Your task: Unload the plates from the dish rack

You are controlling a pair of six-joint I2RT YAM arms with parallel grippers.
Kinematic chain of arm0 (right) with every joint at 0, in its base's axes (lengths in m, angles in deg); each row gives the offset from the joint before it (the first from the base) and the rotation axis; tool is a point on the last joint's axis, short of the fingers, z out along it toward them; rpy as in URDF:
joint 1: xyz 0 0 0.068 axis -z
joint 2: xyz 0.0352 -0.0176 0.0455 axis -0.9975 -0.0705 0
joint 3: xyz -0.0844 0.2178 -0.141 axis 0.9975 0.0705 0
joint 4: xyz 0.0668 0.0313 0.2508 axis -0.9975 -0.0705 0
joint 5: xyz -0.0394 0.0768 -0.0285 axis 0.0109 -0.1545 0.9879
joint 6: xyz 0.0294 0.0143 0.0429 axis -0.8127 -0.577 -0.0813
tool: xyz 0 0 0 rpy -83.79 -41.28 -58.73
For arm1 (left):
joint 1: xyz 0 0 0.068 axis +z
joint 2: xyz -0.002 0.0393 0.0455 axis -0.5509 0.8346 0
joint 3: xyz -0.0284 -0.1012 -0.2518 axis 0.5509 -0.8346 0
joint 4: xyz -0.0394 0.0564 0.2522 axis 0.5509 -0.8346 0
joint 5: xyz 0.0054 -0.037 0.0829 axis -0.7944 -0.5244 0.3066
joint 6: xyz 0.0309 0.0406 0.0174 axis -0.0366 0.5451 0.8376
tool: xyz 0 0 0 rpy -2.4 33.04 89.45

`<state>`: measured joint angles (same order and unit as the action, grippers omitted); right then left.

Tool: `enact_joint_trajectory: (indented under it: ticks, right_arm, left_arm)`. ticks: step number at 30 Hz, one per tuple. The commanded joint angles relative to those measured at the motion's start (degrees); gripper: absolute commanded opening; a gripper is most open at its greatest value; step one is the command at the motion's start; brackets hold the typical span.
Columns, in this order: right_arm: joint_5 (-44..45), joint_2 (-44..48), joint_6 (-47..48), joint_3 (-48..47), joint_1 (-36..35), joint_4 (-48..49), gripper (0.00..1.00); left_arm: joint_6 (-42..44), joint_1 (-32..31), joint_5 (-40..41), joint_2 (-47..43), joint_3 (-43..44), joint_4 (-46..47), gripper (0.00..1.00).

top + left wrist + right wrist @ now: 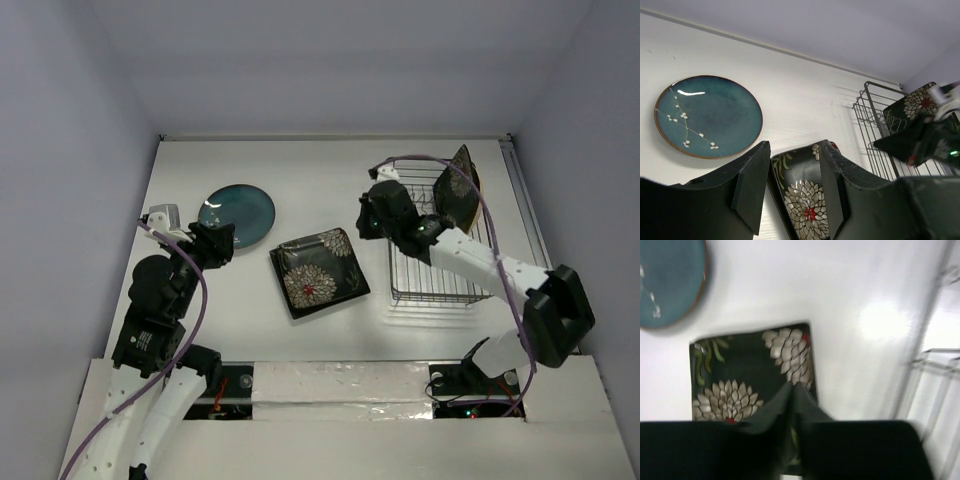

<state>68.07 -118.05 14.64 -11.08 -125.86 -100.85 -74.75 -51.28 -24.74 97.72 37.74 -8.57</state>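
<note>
A round teal plate (240, 213) (707, 115) lies flat on the table at the left. Right of it lies a black square plate with white flowers (318, 272) (807, 200) (740, 370). The silver wire dish rack (432, 270) (875, 125) stands at the right. A dark flowered plate (461, 188) (918, 101) stands on edge at its far end. My left gripper (218, 243) (795, 150) is open and empty, just near of the teal plate. My right gripper (372, 225) (794, 386) hovers between the square plate and the rack, its tips together and holding nothing.
White walls close off the table at the back and both sides. The rack's left wires (935, 380) show blurred at the right of the right wrist view. A foil-covered strip (340, 385) runs along the near edge between the arm bases.
</note>
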Motion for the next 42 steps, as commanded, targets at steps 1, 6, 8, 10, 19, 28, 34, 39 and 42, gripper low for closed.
enact_joint_trajectory:
  ticks: [1,6,8,10,19,28,34,39,42]
  right_arm:
    - [16.1,7.0,5.9,-7.8,0.2,-6.0,0.01]
    - [20.9,10.2,10.9,-14.8,11.4,-14.6,0.0]
    - [23.5,10.3,13.0,-17.8,16.8,-16.3,0.09]
    - [23.9,9.5,15.0,-20.0,20.1,-18.1,0.22]
    - [16.1,-5.2,20.7,-36.1,31.9,-25.7,0.43]
    - [10.9,-10.0,21.5,-36.7,35.4,-25.8,0.41]
    - [8.6,-11.2,20.0,-34.4,35.4,-24.8,0.32]
    - [9.1,-11.0,19.6,-33.4,35.4,-25.3,0.29]
    - [9.4,-10.9,18.8,-32.2,35.4,-25.0,0.34]
  left_arm:
    - [0.5,0.4,-0.7,-0.9,-0.5,2.6,0.41]
    - [0.4,0.4,-0.8,-1.7,-0.4,2.5,0.41]
    - [0.2,0.4,-0.8,-2.0,-0.5,2.4,0.41]
    - [0.3,0.4,-0.7,-2.0,-0.5,2.3,0.41]
    - [0.3,0.4,-0.9,-1.5,-0.5,2.3,0.41]
    - [0.3,0.4,-1.1,-0.4,-0.4,2.6,0.41]
    - [0.2,0.4,-0.9,-0.7,-0.4,2.4,0.41]
    - [0.2,0.4,-1.2,-0.6,-0.5,2.6,0.41]
    - [0.2,0.4,-1.1,-0.6,-0.5,2.5,0.41]
